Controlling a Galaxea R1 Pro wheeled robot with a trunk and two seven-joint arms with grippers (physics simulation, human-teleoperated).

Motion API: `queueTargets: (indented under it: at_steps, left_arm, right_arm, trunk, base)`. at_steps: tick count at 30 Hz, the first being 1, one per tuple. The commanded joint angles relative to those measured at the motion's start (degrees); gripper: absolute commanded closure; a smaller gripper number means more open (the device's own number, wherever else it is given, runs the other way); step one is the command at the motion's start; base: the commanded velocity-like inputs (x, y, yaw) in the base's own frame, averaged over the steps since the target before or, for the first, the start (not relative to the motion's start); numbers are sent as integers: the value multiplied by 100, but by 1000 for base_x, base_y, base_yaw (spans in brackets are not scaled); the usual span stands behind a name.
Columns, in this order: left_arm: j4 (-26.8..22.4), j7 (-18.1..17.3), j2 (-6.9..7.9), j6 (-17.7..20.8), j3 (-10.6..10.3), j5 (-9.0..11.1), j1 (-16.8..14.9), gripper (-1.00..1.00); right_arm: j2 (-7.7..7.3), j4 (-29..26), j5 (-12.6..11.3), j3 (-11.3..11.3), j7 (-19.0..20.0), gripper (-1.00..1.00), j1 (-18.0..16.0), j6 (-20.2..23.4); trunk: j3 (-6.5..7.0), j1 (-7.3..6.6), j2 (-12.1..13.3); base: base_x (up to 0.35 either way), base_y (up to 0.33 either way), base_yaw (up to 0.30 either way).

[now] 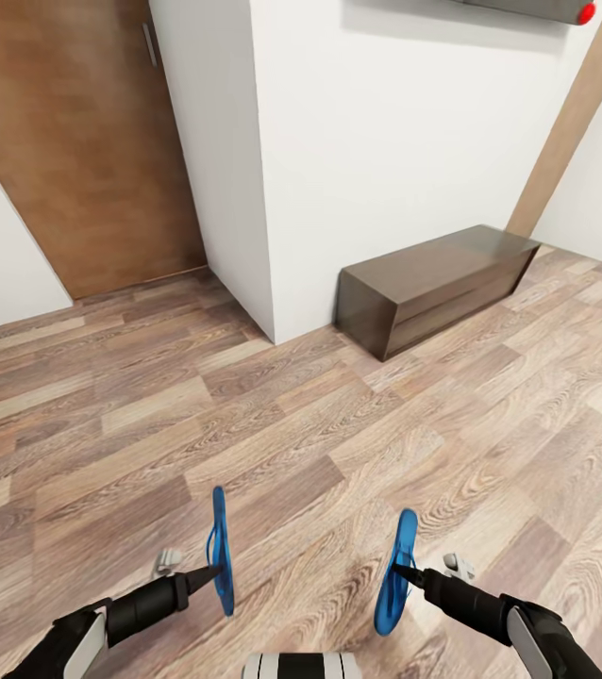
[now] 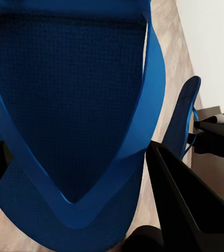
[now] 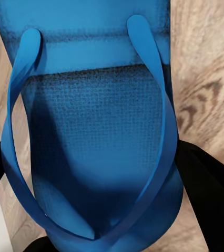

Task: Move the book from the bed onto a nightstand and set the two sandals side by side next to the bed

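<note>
I am carrying one blue sandal in each pincer. My left gripper point(image 1: 209, 573) is closed on the left sandal point(image 1: 220, 549), and my right gripper point(image 1: 409, 571) is closed on the right sandal point(image 1: 394, 573). Each is held on edge, above the wooden floor point(image 1: 339, 443), so the soles stand nearly upright and hang clear of the planks while I travel.

From the left wrist, the left sandal point(image 2: 70, 121) lies broad before the lens, its V-shaped strap running down to a point, with one dark finger point(image 2: 188, 205) beside it; beyond, the other sandal point(image 2: 181, 123) shows in the right pincer point(image 2: 201, 134). From the right wrist, the right sandal point(image 3: 91, 136) sits between my dark fingers point(image 3: 209, 194), straps arching over the footbed.

Ahead are a white wall corner point(image 1: 263, 189), a brown wooden door point(image 1: 84, 141) and a low dark-brown cabinet point(image 1: 438, 283) against the wall (longer than a bedside unit would be, I judge, so probably a TV stand). My guess is that I must turn and drive on before setting the pair down together.
</note>
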Motion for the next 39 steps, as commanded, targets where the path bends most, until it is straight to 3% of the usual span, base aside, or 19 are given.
queueTargets:
  at_steps: [1, 7, 10, 15, 27, 39]
  left_arm:
    - [2, -26, -3, 48, 3, 12, -2, 100]
    - [2, -24, -15, 46, 1, 9, 1, 100]
    - [2, -21, -28, 39, -16, -32, 6, 100]
    - [5, -16, -32, 37, -19, -182, 14, 100]
    - [3, -15, -36, 37, -27, -395, 28, 100]
    - [5, 10, -39, 30, -26, -412, 34, 100]
  right_arm:
    - [1, 1, -30, -8, 5, 100, -1, 47]
    - [5, 93, -23, -10, 7, 100, 6, 34]
    - [-5, 612, -47, -12, 31, 100, 7, 28]
    - [-7, 889, -50, -12, 161, 100, 8, 21]
    - [-8, 958, -4, -12, 196, 100, 8, 20]
    - [-8, 959, -4, -9, 190, 100, 8, 20]
  trunk:
    - [19, -3, 0]
    - [152, -19, 8]
    - [218, -27, 12]
    - [329, -39, 19]
    - [595, -70, 35]
    - [860, -101, 51]
  base:
    - [0, 0, 0]
    - [0, 0, 0]
    - [0, 0, 0]
    - [0, 0, 0]
    - [0, 0, 0]
    - [0, 0, 0]
